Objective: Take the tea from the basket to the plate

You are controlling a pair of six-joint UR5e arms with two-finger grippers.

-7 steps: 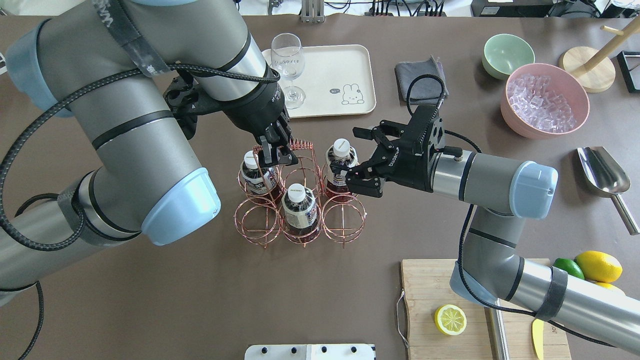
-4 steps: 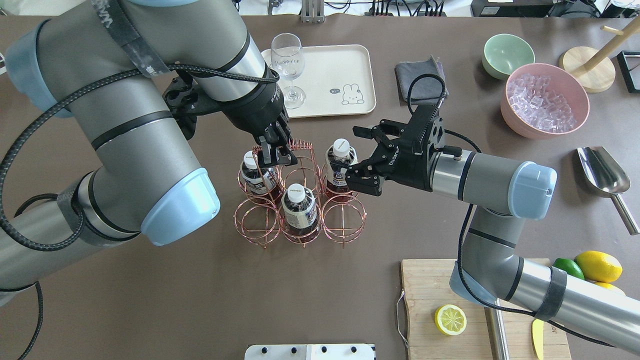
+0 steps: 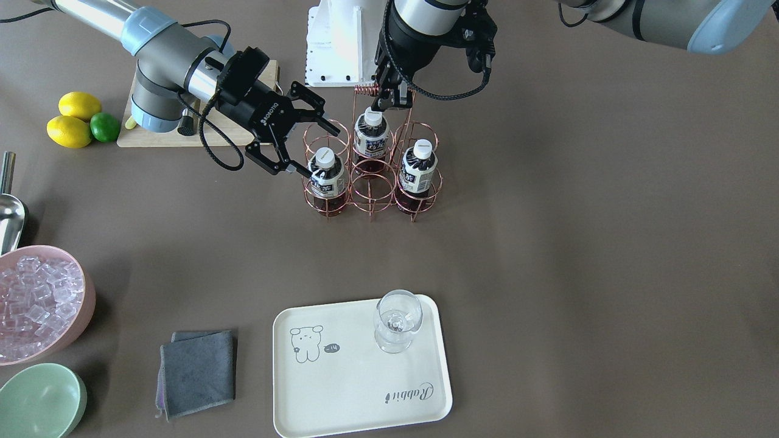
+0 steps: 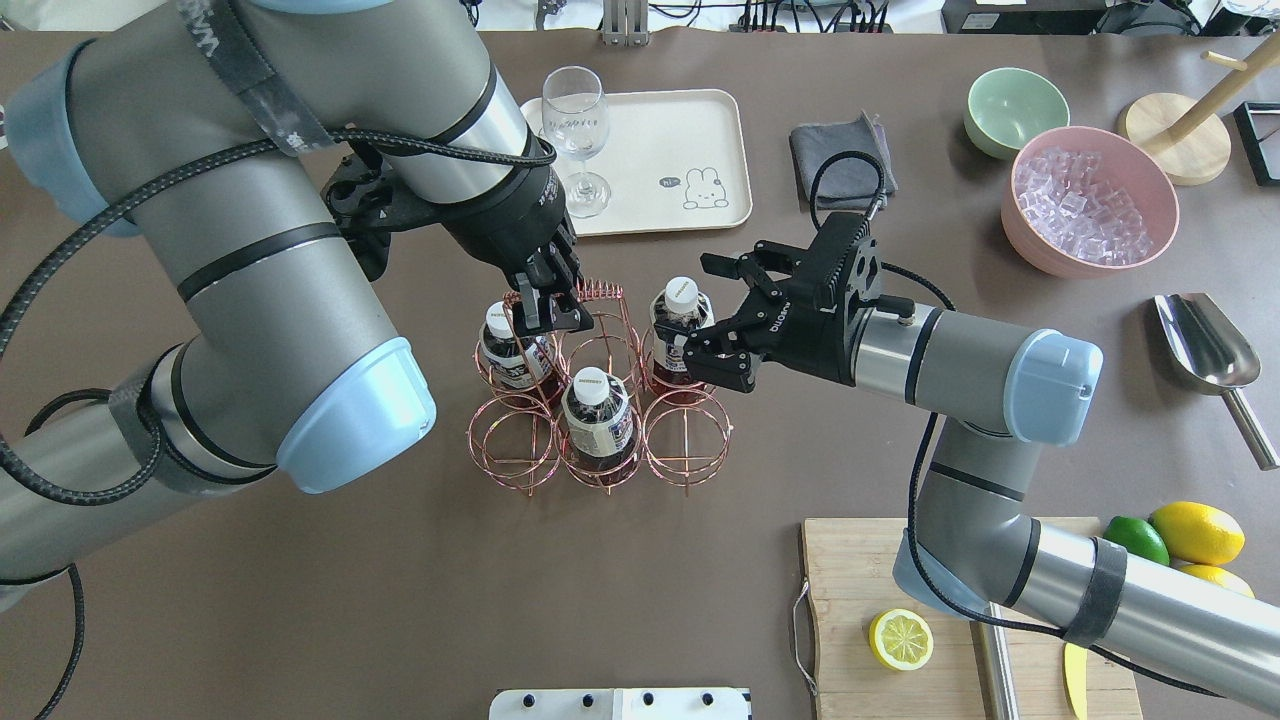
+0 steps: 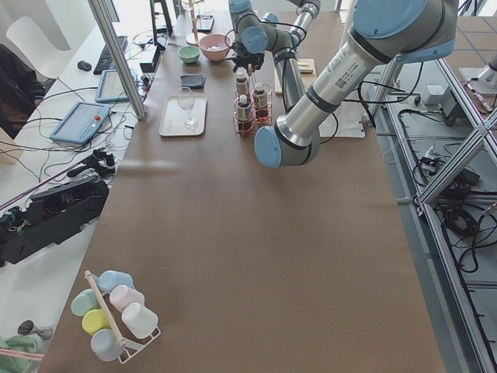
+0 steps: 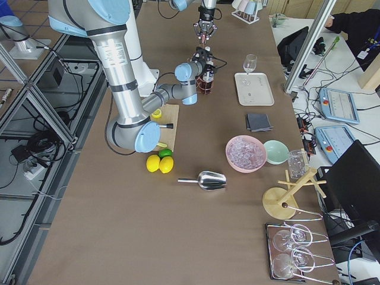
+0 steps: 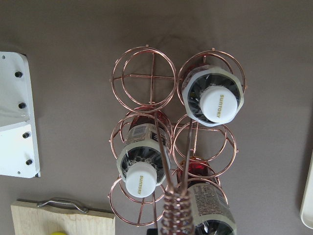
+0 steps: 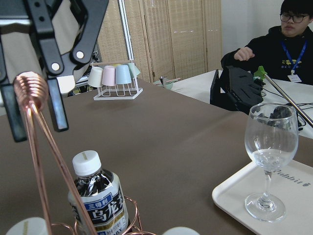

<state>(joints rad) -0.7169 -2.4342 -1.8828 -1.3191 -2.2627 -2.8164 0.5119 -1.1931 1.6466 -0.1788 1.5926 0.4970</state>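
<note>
The copper wire basket (image 4: 600, 400) (image 3: 371, 182) holds three tea bottles. My right gripper (image 4: 703, 318) (image 3: 315, 152) is open, its jaws on either side of the back-right tea bottle (image 4: 682, 315) (image 3: 327, 176), level with its neck. My left gripper (image 4: 548, 305) (image 3: 389, 94) is shut on the basket's coiled handle (image 3: 365, 91) (image 8: 30, 90) (image 7: 172, 215). The other bottles stand at the back left (image 4: 510, 345) and front middle (image 4: 597, 410). The cream plate (image 4: 670, 130) (image 3: 353, 377) lies beyond the basket and carries a stemmed glass (image 4: 577, 130).
A grey cloth (image 4: 840, 150), a green bowl (image 4: 1015, 110) and a pink bowl of ice (image 4: 1090, 200) lie to the right of the plate. A metal scoop (image 4: 1210, 350), a cutting board (image 4: 860, 590) with a lemon half, and lemons (image 4: 1195, 530) are on my right.
My right gripper has moved a little left, closing in around the back-right bottle. The left gripper stays on the handle.
</note>
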